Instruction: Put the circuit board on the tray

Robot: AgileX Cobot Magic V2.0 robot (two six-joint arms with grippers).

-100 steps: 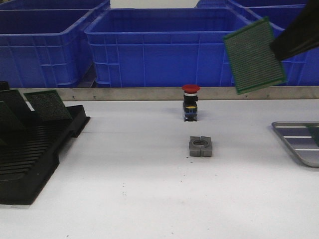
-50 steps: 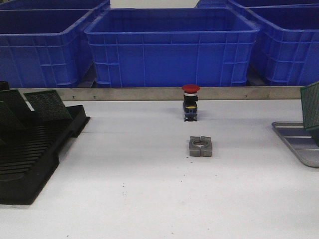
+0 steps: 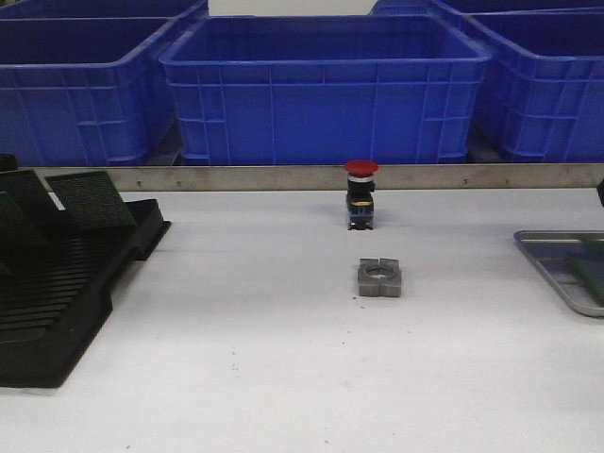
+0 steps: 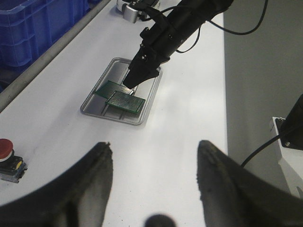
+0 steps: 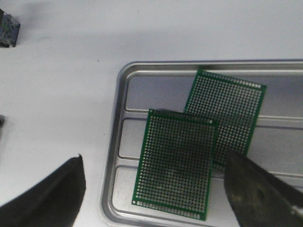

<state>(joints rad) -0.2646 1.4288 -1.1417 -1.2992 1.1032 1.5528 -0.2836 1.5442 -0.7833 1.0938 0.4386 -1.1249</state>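
The grey ribbed tray sits at the table's right edge. In the right wrist view, two green circuit boards lie on the tray. The nearer board overlaps the farther one. My right gripper is open just above the nearer board, one finger on each side and neither touching it. The left wrist view shows the right arm's tip over the boards in the tray. My left gripper is open and empty, well above the table.
A red push button and a grey metal block with a hole stand mid-table. A black slotted rack holding boards is at the left. Blue bins line the back behind a metal rail.
My right gripper brought the board down from high at the back right to the tray, then let it go. The board now lies flat on the tray across the other board.
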